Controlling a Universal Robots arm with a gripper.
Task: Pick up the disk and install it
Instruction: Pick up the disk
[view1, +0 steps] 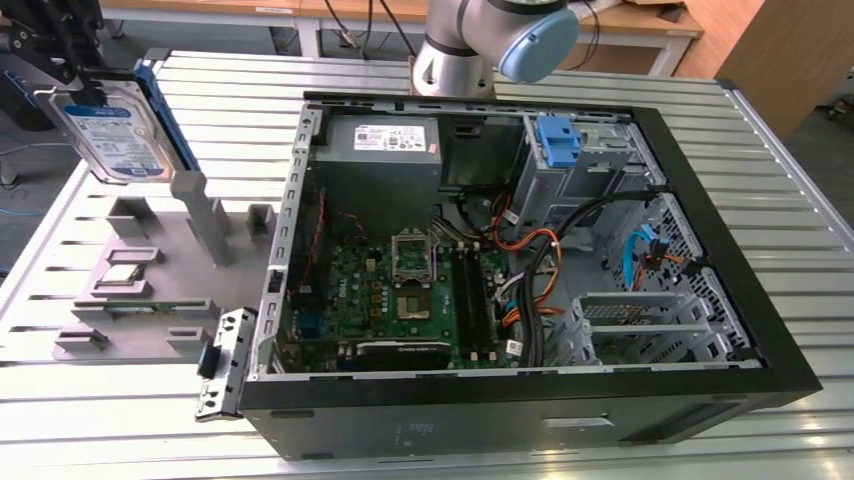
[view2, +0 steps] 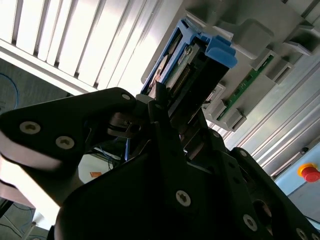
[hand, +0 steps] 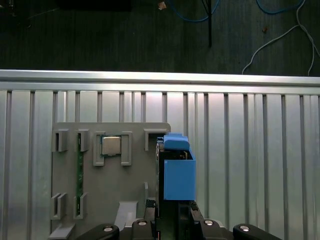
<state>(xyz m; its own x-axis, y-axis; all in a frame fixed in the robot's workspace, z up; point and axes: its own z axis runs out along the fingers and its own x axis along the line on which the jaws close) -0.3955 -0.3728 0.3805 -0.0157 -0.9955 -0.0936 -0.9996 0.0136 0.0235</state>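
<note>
- Gripper (view1: 70, 78) is clamped on the disk (view1: 118, 135), holding it upright by its top end.
- Disk hangs over the grey tray (view1: 127, 345), at ten o'clock from the open case (view1: 534, 400) in the exterior view.
- Its blue side (hand: 178, 172) faces away from the tray.

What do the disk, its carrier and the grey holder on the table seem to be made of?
The disk looks metal: silver body under a white-and-blue label. Its carrier looks like matte blue moulded plastic. The holder is matte grey, probably plastic; painted metal is possible.
</note>
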